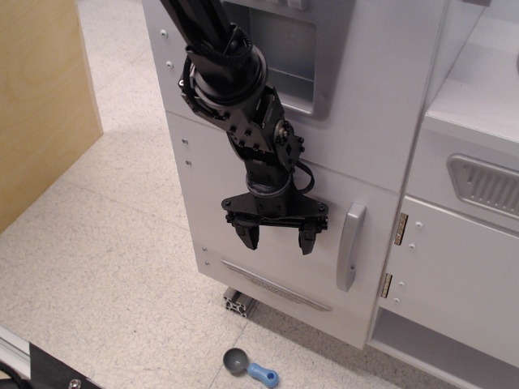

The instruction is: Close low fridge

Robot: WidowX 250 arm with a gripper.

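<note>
The low fridge's flat white door lies flush with the white cabinet front, its inside hidden. Its vertical grey curved handle is at the door's right side, by the metal hinges. An embossed grey oval strip runs along the door's lower part. My black gripper points down against the door face, just left of the handle. Its fingers are spread apart and hold nothing.
A white panel with a recessed grey dispenser is above the door. A smaller white cabinet with a ribbed grey vent stands to the right. A wooden panel stands at the left. A blue-handled scoop lies on the speckled floor.
</note>
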